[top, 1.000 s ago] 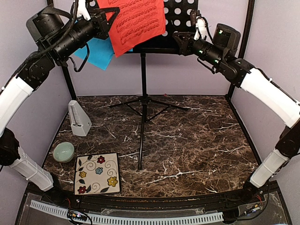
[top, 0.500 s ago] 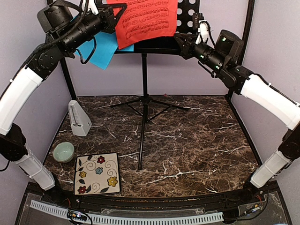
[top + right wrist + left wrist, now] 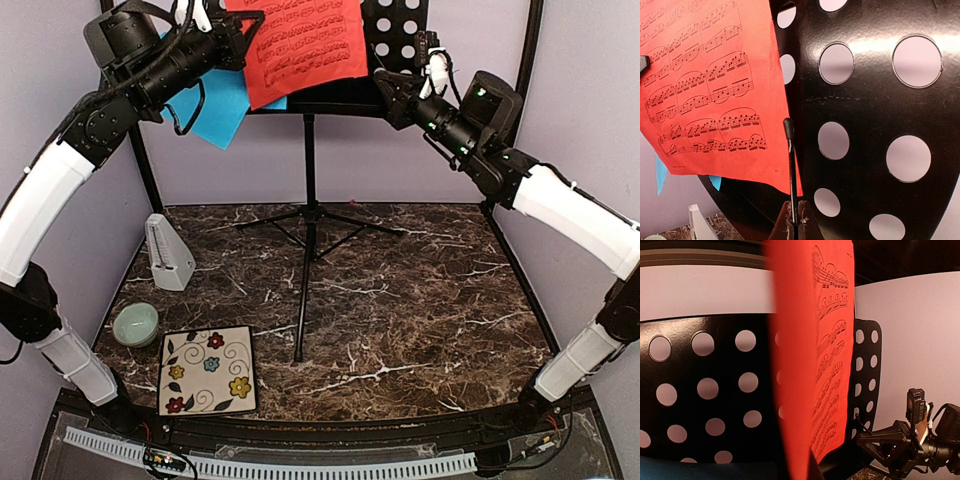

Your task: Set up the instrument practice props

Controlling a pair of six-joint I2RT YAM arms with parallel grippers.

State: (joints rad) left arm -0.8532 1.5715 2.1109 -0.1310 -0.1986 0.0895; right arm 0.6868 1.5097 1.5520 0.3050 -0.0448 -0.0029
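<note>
Down at the near edge of the marble table, the floral tile lies flat at the left. The pale green bowl sits just beyond its corner, and further back on that side the whitish metronome stands upright, well apart from either arm. Centre stage, the black music stand is planted on its thin tripod legs, its perforated desk up at the far top of the top view. Up there, the left gripper is pinched on the left edge of the red sheet. The sheet hangs in front of the desk, slightly tilted, notes facing us, and the left wrist view catches it edge-on and very close. The blue sheet droops behind that arm, off the desk's left side. On the other flank, the right gripper is at the desk's lower right edge. Its camera is filled with black perforated metal and a thin upright wire, and the fingers are closed together on the wire.
</note>
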